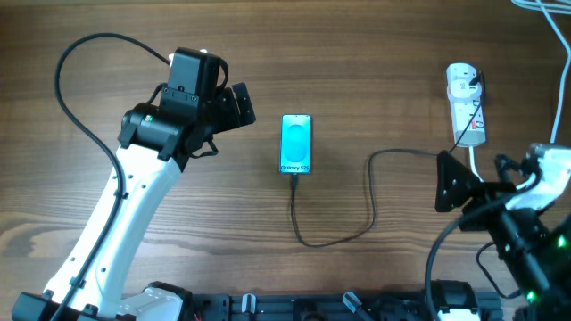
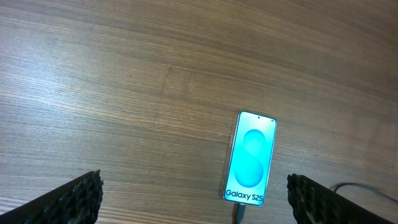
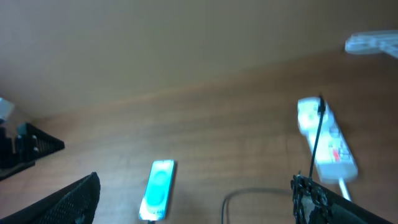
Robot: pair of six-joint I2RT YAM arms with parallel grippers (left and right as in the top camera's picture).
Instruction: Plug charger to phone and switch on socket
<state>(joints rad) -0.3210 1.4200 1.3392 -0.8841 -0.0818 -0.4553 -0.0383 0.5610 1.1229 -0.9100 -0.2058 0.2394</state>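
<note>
The phone [image 1: 296,143] lies flat mid-table, cyan screen up, and also shows in the left wrist view [image 2: 250,158] and the right wrist view [image 3: 158,189]. The thin black charger cable [image 1: 332,237] runs from the phone's near end, loops right and up toward the socket [image 1: 466,105], a white power strip at the far right, seen also in the right wrist view [image 3: 326,140]. The connector tip [image 2: 239,213] touches the phone's bottom edge. My left gripper [image 1: 234,105] is open and empty, left of the phone. My right gripper [image 1: 453,183] is open and empty, near the socket's near end.
A white cord [image 1: 555,36] runs from the far right corner toward the socket. The robots' bases and black cables [image 1: 294,308] line the near table edge. Bare wood tabletop [image 1: 375,62] lies beyond the phone.
</note>
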